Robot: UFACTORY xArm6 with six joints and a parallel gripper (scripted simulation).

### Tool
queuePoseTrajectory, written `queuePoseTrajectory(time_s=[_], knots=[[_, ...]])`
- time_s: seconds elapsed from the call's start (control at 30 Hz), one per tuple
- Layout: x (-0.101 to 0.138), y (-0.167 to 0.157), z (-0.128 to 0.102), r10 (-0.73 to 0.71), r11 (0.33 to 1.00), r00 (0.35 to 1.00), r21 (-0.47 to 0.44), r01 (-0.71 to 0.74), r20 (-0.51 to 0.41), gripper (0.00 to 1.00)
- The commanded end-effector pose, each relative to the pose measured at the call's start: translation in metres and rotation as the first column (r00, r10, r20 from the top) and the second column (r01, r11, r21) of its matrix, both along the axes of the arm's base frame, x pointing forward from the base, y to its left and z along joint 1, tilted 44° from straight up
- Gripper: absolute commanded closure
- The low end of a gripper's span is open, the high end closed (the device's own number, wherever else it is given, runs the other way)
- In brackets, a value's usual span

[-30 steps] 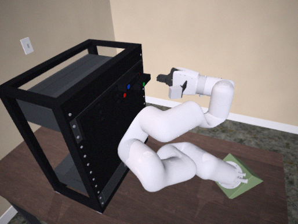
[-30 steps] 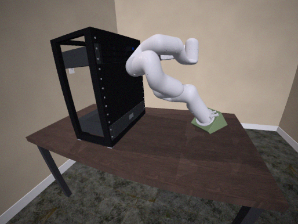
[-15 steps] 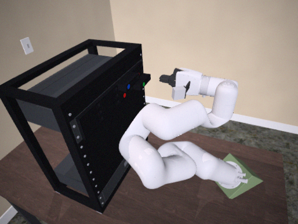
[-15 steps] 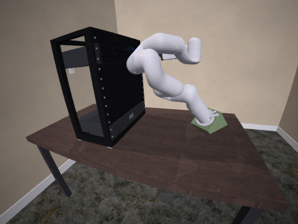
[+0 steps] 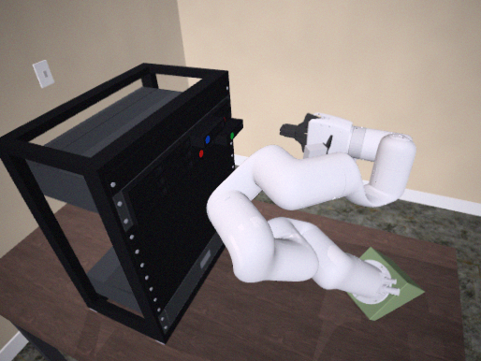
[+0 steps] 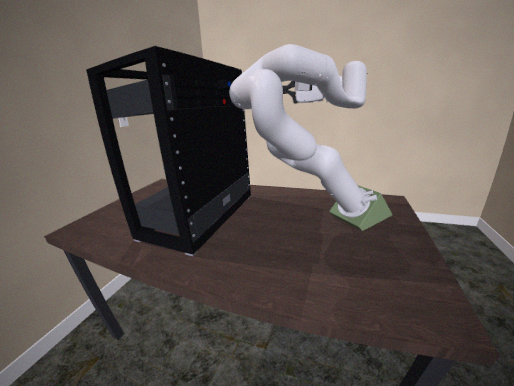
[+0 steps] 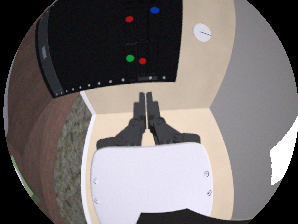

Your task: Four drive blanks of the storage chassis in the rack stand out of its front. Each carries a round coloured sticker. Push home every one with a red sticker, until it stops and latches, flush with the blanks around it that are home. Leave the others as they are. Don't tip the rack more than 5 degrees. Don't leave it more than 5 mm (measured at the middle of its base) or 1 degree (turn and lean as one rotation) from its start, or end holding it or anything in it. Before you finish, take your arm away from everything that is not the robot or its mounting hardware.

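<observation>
The black rack stands on the brown table, its front facing my arm. Near its top are coloured stickers on drive blanks. In the top view I see a blue sticker, a red sticker and a green sticker; the green-stickered blank stands out of the front. The wrist view shows two red stickers, a blue one and a green one. My gripper is shut and empty, in the air to the right of the rack front, apart from it; it also shows in the wrist view.
My arm's green base sits at the right of the table. My elbow hangs close to the rack's front face. A beige wall stands behind; a wall plate is at the left.
</observation>
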State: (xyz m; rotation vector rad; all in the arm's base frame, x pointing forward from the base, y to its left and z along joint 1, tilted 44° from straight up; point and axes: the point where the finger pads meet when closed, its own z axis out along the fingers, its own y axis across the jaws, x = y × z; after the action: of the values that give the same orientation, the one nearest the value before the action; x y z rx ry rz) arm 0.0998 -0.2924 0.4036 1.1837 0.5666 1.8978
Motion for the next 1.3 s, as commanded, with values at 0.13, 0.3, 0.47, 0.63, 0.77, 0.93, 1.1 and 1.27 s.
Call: queuePoseTrajectory(time_s=[0.13, 0.3, 0.47, 0.63, 0.77, 0.93, 1.1, 1.27], knots=[[-0.043, 0.002, -0.022, 0.003, 1.000, 1.000, -0.005, -0.003, -0.002, 1.00], [-0.062, 0.002, -0.032, 0.003, 1.000, 1.000, -0.005, -0.003, -0.002, 1.00], [-0.068, 0.003, -0.035, 0.003, 1.000, 1.000, -0.005, -0.003, -0.002, 1.00], [-0.072, 0.003, -0.037, 0.003, 1.000, 1.000, -0.005, -0.003, -0.002, 1.00], [-0.073, 0.003, -0.037, 0.003, 1.000, 1.000, -0.005, -0.003, -0.002, 1.00], [-0.073, 0.003, -0.037, 0.003, 1.000, 1.000, -0.005, -0.003, -0.002, 1.00], [-0.073, 0.003, -0.037, 0.003, 1.000, 1.000, -0.005, -0.003, -0.002, 1.00], [-0.073, 0.003, -0.037, 0.003, 1.000, 1.000, -0.005, -0.003, -0.002, 1.00]])
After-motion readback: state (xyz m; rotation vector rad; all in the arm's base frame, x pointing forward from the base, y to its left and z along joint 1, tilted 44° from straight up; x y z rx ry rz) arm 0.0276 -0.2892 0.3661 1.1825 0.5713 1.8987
